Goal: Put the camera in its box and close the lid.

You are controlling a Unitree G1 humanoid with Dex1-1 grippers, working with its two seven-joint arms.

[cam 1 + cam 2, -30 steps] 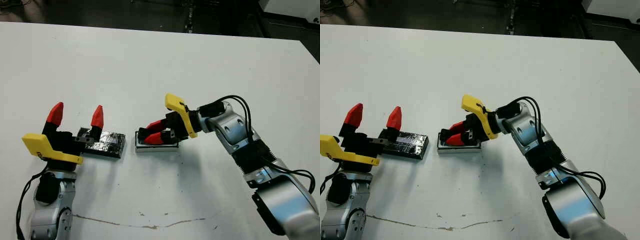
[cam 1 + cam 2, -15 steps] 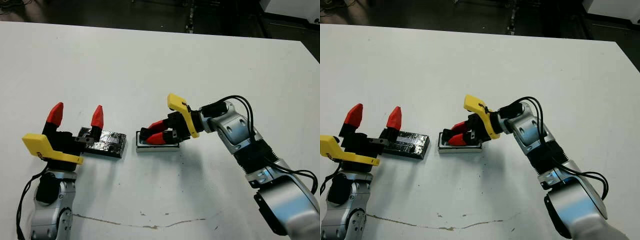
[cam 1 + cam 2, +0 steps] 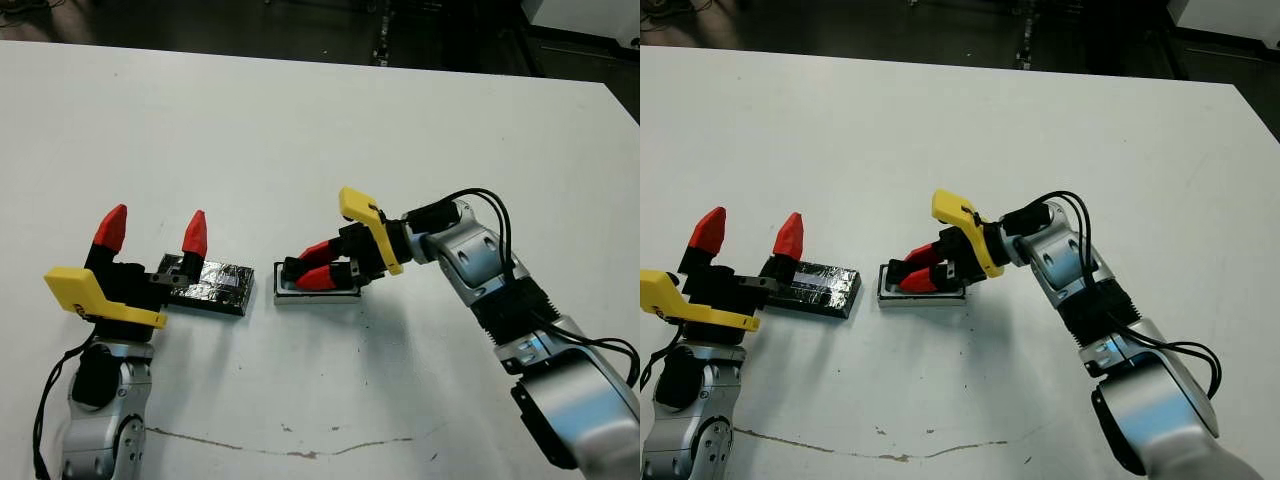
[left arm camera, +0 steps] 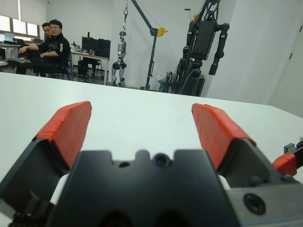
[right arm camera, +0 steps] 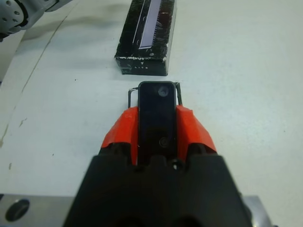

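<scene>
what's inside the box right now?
The right gripper holds the camera between its fingers, down in the box. The camera sits inside the box's rim, still held by the fingers. The lid lies apart.

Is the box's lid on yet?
No. The lid lies on the table beside the box, apart from it.

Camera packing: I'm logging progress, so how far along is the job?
Nothing is finished yet. In hand: the right gripper is shut on the camera, holding it in the white box; it is not released. Left to do: let go of the camera and fit the lid, which lies on the table beside the box, near the open, empty left gripper.
</scene>
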